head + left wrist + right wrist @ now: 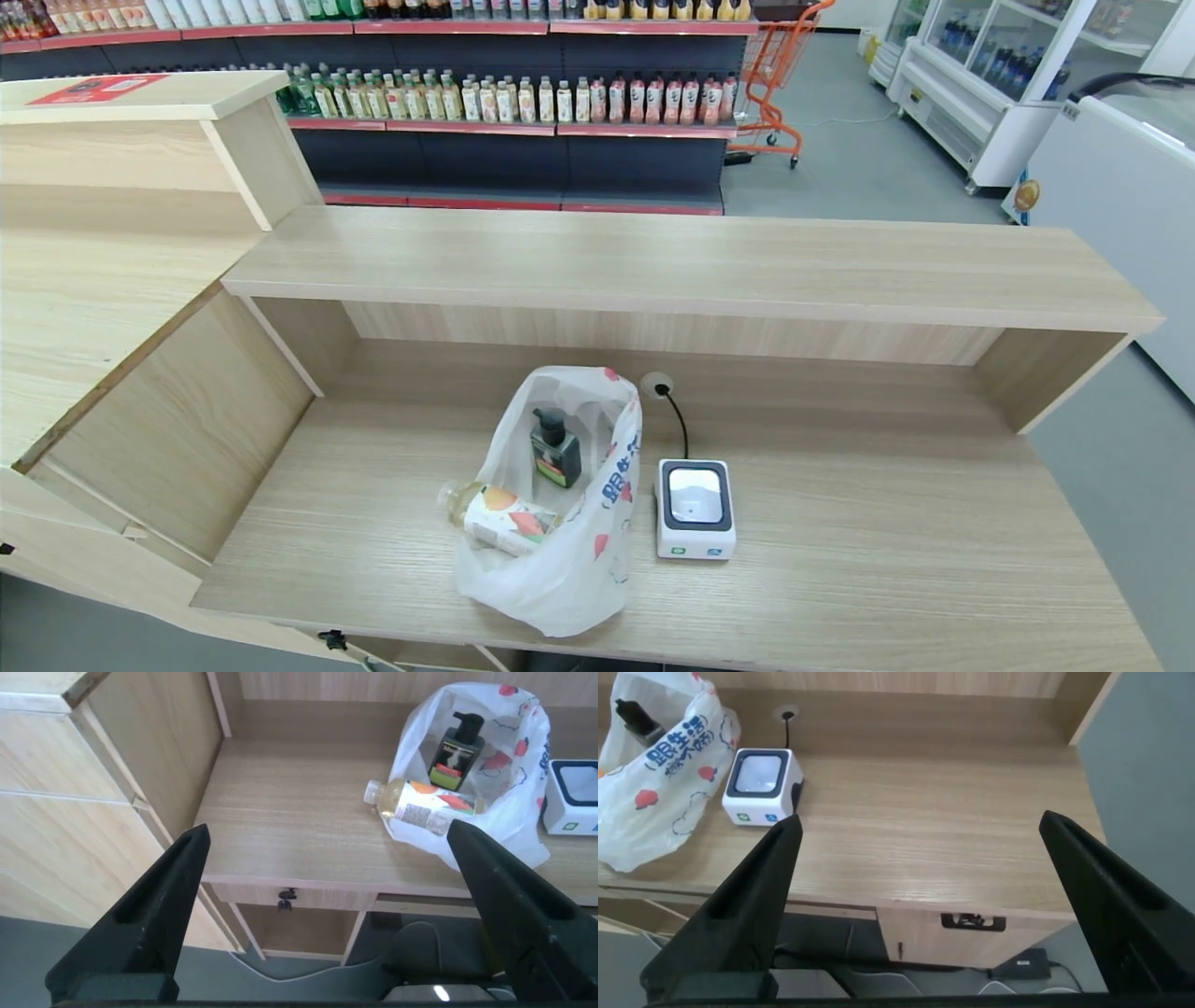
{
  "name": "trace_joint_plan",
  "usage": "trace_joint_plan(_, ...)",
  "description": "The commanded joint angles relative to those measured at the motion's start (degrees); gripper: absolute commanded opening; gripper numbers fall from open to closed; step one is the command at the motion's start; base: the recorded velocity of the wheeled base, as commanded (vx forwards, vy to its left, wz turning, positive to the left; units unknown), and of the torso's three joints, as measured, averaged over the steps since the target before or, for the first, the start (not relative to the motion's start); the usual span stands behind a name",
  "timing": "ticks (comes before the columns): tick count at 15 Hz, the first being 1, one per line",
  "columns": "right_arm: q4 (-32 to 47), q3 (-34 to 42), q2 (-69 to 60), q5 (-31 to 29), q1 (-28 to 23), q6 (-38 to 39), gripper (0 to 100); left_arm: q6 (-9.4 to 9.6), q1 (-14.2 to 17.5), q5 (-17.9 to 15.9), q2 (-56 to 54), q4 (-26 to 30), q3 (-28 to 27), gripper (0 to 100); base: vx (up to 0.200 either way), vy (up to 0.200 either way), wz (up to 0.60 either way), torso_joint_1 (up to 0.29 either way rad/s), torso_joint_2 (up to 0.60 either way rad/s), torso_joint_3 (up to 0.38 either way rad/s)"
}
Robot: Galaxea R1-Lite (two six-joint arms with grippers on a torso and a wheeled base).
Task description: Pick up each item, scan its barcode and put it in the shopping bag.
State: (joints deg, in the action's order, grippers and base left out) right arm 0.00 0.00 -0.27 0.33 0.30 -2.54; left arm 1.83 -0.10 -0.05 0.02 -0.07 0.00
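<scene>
While both arms hang over the near edge of the wooden counter point(887, 523), the left gripper point(327, 833) shows its two dark fingers spread wide with nothing between them, and the right gripper point(920, 819) is parted just as widely and holds nothing either. The white shopping bag point(560, 569) sits slumped on the counter with its mouth open. Inside it a dark pump bottle point(555, 451) stands upright. A drink bottle point(499, 518) lies on its side in the bag's mouth, its neck end poking out toward the robot's left. Just beside the bag, on the robot's right, rests the white scanner point(694, 509), glass window facing up. A black cable point(680, 425) runs from its far side to a round hole in the counter. Beyond the raised ledge stand store shelves point(523, 103) lined with bottles
</scene>
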Motion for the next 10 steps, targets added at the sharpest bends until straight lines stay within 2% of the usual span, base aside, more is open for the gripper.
trace_joint_plan(1, 0.00, 0.00, 0.27, 0.02, -0.04, -0.01, 100, -0.07, -0.08, 0.05, -0.02, -0.01, 0.00, 100, 0.000, -0.200, 0.00, 0.007, 0.01, 0.002)
trace_joint_plan(2, 0.00, 0.00, 0.27, 0.02, -0.04, -0.01, 100, -0.07, -0.08, 0.05, -0.02, -0.01, 0.00, 100, 0.000, -0.200, 0.00, 0.002, 0.00, 0.007)
trace_joint_plan(5, 0.00, 0.00, 0.27, 0.02, -0.13, -0.01, 100, -0.95, -0.08, 0.05, -0.02, -0.01, 0.00, 100, 0.000, 0.000, 0.00, 0.000, 0.00, 0.000)
trace_joint_plan(6, 0.00, 0.00, 0.27, 0.02, -0.13, -0.01, 0, -0.95, -0.08, 0.05, -0.02, -0.01, 0.00, 100, 0.000, 0.000, 0.00, 0.000, 0.00, 0.000)
trace_joint_plan(8, 0.18, 0.00, 0.27, 0.02, -0.13, -1.51, 0, -0.95, -0.08, 0.05, 0.06, -0.01, 0.00, 100, 0.000, 0.000, 0.00, 0.000, 0.00, 0.000)
trace_joint_plan(9, 0.18, 0.00, 0.27, 0.02, -0.13, -1.68, 0, -0.77, -0.08, 0.05, 0.06, -0.01, 0.00, 100, 0.200, 0.000, 0.00, 0.002, 0.00, 0.007)
trace_joint_plan(10, 0.09, 0.00, 0.27, 0.02, -0.13, -1.60, 0, -0.69, -0.08, -0.04, 0.06, -0.01, 0.00, 100, 0.000, 0.000, 0.00, 0.000, 0.00, 0.000)
